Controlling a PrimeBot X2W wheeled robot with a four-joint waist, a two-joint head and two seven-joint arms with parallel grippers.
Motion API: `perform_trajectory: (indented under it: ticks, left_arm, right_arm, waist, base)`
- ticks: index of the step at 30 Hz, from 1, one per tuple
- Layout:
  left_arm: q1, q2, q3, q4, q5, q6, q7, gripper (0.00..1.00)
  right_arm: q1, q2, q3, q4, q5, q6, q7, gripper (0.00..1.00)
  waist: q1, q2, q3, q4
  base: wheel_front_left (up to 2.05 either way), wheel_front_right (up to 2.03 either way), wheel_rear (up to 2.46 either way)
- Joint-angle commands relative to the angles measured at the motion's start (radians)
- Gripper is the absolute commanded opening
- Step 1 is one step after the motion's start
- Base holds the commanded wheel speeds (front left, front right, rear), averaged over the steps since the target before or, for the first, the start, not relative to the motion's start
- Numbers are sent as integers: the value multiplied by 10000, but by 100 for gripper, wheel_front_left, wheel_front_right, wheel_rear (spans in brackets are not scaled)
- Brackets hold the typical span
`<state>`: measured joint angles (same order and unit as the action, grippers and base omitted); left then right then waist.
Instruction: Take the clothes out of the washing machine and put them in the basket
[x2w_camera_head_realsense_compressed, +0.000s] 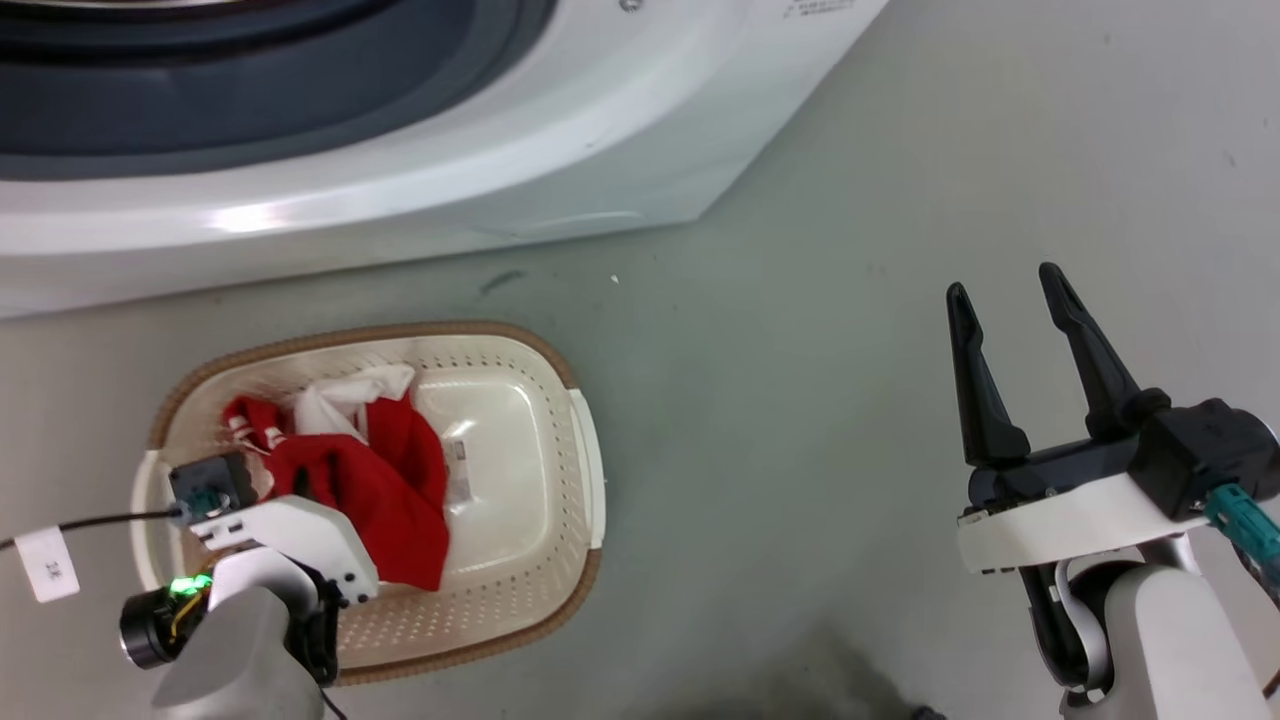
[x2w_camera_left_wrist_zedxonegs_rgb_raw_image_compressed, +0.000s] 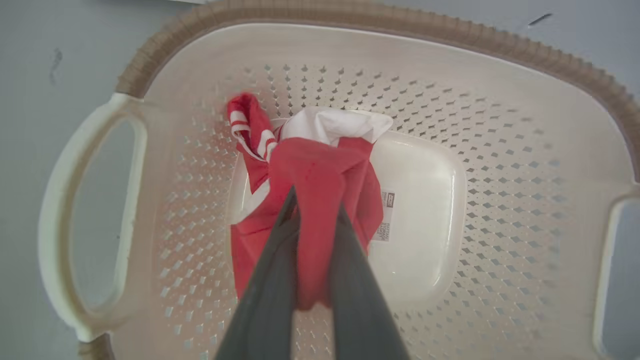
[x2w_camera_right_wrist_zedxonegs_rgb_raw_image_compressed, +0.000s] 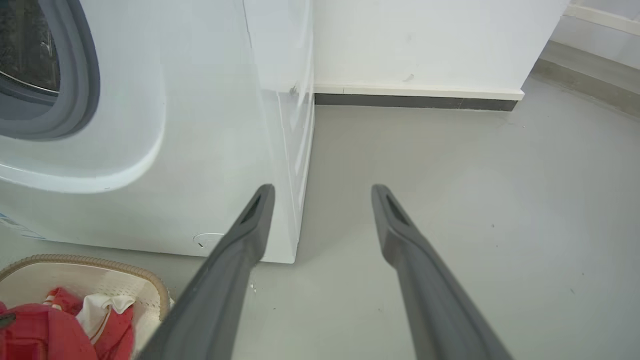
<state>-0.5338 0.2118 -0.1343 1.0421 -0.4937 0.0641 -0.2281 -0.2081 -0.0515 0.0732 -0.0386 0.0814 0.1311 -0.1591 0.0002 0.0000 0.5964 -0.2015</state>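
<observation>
Dropping the garment into the basket (x2w_camera_head_realsense_compressed: 400, 332) is the step in hand, as I judge it. Left end effector (x2w_camera_left_wrist_zedxonegs_rgb_raw_image_compressed: 317, 200) is clamped on a fold of the red clothes (x2w_camera_left_wrist_zedxonegs_rgb_raw_image_compressed: 320, 165), fingers close together with fabric bunched between them. The rest of the cloth hangs down and rests on the basket bottom, left of middle, with the white panel and striped trim on the far side. The basket sits on the floor (x2w_camera_head_realsense_compressed: 800, 400), just near of the washing machine (x2w_camera_head_realsense_compressed: 500, 150).

To do it well:
- keep the tips over the basket middle, away from the brown rim and the left handle
- part the fingers wide, so the fold slips free rather than catching on a finger
- lift straight up after release; a sideways pull could drag the cloth over the rim
- check that no sleeve trails outside before turning away

Right end effector (x2w_camera_head_realsense_compressed: 1004, 282) has its fingers apart and holds nothing. It hangs above bare floor, well to the right of the basket and clear of the drop.

Part of the machine's grey ring and dark drum shows in the right wrist view; cannot tell if more clothes are inside.
</observation>
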Motion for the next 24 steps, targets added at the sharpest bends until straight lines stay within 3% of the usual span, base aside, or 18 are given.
perform_trajectory:
  ticks: [1,10,15,16,17,18,24]
  left_arm:
    - [-293,114,21,291,-18,-35,-46,0]
    - [-1538,253,61,1956,-254,-284,455,0]
    - [-1395,293,65,2264,-383,-420,831,0]
    - [-1335,286,62,2298,-392,-446,845,14]
    - [-1278,264,54,2328,-422,-454,877,36]
    - [-1230,240,40,2350,-440,-478,900,100]
    - [-848,67,186,2402,-696,-677,551,100]
  right_arm:
    - [-289,23,23,-21,71,-7,-99,100]
    - [-602,22,91,123,278,-8,-400,100]
    - [-721,22,95,310,277,-8,-513,100]
    - [-731,20,91,343,286,-7,-531,100]
    - [-728,20,93,392,304,-7,-549,100]
    - [-716,22,108,449,319,-7,-560,100]
    - [-620,19,71,778,272,-7,-649,100]
  waist:
    - [-2,0,728,-471]
    - [-2,0,1519,-735]
    - [-2,0,1510,-799]
    - [-2,0,1456,-794]
    - [-2,0,1378,-781]
    - [-2,0,1278,-761]
    - [-2,0,170,-531]
  base:
    - [0,0,0]
    - [0,0,0]
    - [0,0,0]
    - [0,0,0]
    - [0,0,0]
    - [0,0,0]
    - [0,0,0]
